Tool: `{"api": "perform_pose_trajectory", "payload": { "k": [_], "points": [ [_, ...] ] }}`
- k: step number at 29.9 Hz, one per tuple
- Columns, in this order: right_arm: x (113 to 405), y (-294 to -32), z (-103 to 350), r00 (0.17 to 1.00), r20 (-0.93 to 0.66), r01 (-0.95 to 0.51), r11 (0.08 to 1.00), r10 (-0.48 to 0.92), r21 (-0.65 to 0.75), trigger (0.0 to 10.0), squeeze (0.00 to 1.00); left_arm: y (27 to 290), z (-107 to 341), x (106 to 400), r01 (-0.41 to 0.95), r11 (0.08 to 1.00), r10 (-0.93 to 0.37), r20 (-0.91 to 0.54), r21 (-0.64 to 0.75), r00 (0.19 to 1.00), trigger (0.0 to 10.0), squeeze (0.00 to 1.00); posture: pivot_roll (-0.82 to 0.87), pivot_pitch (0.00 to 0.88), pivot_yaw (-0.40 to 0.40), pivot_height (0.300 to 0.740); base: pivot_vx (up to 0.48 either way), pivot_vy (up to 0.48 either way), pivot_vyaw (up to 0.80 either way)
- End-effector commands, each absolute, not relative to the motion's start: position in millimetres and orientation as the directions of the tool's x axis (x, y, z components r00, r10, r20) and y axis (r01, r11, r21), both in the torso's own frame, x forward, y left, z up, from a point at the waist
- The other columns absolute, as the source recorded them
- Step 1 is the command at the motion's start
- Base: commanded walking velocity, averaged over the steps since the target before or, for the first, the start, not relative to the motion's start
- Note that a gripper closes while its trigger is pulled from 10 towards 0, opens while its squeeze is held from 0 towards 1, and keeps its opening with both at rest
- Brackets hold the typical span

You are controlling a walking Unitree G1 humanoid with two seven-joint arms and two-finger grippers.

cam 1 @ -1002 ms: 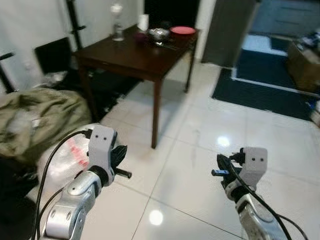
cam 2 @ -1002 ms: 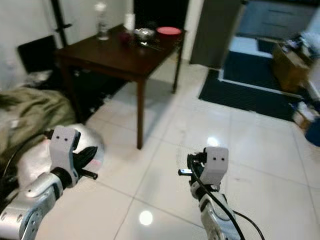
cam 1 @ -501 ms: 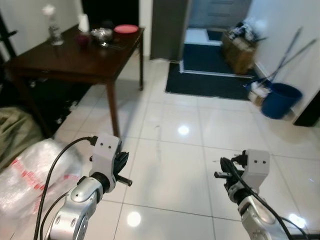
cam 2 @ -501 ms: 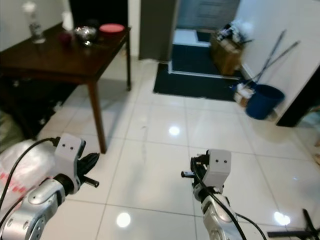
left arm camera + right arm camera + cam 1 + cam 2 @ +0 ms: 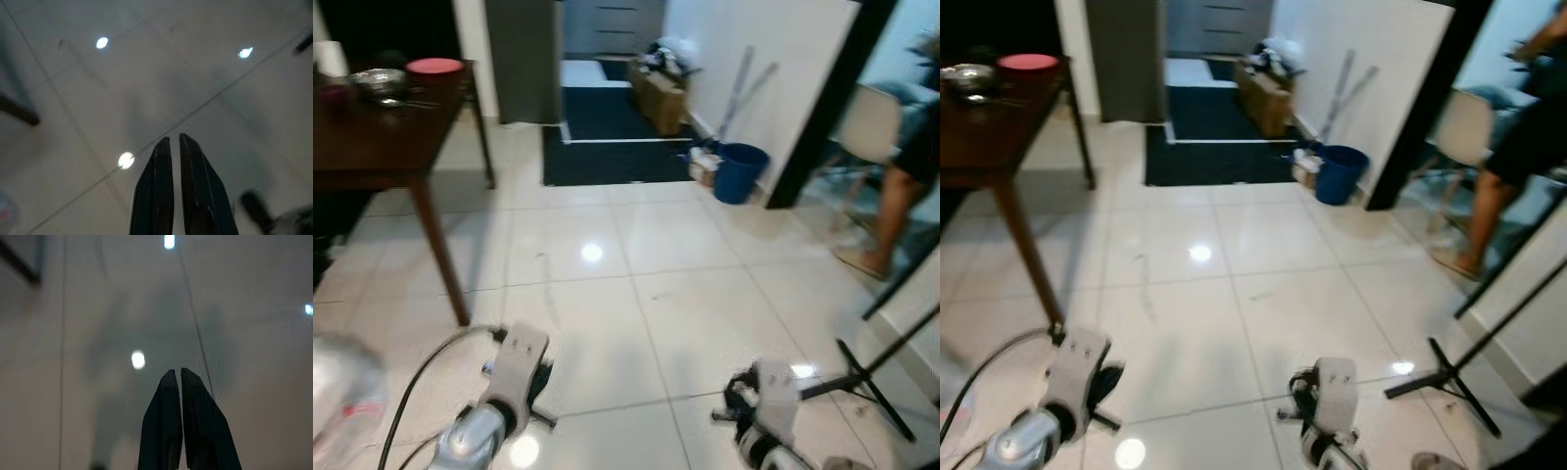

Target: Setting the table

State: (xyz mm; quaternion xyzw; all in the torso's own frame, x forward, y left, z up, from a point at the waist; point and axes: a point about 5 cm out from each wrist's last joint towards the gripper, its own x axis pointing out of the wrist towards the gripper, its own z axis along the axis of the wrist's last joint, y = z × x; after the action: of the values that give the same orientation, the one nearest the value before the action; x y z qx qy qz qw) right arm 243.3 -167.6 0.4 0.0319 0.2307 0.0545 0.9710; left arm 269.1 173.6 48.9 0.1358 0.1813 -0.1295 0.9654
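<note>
floor (image 5: 607,245): glossy white tiles | tabletop (image 5: 372,147): dark wood, far left, red plate (image 5: 434,67) and metal bowl (image 5: 378,80) on it | left claw (image 5: 171,147), right claw (image 5: 175,377): closed, empty, over floor | person (image 5: 911,176) far right

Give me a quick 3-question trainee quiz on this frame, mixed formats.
1. True or false: the left end effector is carrying a dish.
2. Multiple choice: the red plate sits on
A. the white tile floor
B. the dark wooden table
C. the blue bucket
3. Short answer: what surface lies under the right end effector?

Key
1. False: its fingers are together with nothing between them.
2. B
3. The glossy white tile floor
</note>
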Motion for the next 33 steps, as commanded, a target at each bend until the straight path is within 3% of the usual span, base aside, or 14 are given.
{"api": "perform_pose_trajectory", "payload": {
  "k": [1,7,15,33],
  "points": [
    [241.6,-167.8,-2.6,0.885,-0.447,-0.121,0.991,0.134,0.057,10.0,0.0,180.9,34.4,260.7,0.281,0.925,-0.155,-0.422,0.255,0.893,10.0,0.0,0.09,0.07,0.043,0.74,0.48,0.0,0.0],
    [237.8,-163.3,-14.8,0.863,-0.483,-0.153,0.988,0.15,0.034,10.0,0.0,188.9,16.0,251.8,0.254,0.915,-0.089,-0.457,0.313,0.885,10.0,0.0,0.08,0.067,0.034,0.74,0.48,0.0,0.0],
    [207.7,-170.3,-57.4,0.752,-0.653,-0.135,0.991,0.092,-0.015,10.0,0.0,194.7,-19.1,219.5,0.32,0.887,-0.093,-0.549,0.334,0.831,10.0,0.0,0.09,0.065,0.027,0.74,0.48,0.0,0.0],
    [203.4,-180.3,-61.3,0.777,-0.628,-0.062,0.998,0.048,0.0,10.0,0.0,187.6,-27.1,216.6,0.354,0.889,-0.157,-0.531,0.291,0.833,10.0,0.0,0.07,0.06,0.034,0.74,0.48,0.0,0.0]
  ]
}}
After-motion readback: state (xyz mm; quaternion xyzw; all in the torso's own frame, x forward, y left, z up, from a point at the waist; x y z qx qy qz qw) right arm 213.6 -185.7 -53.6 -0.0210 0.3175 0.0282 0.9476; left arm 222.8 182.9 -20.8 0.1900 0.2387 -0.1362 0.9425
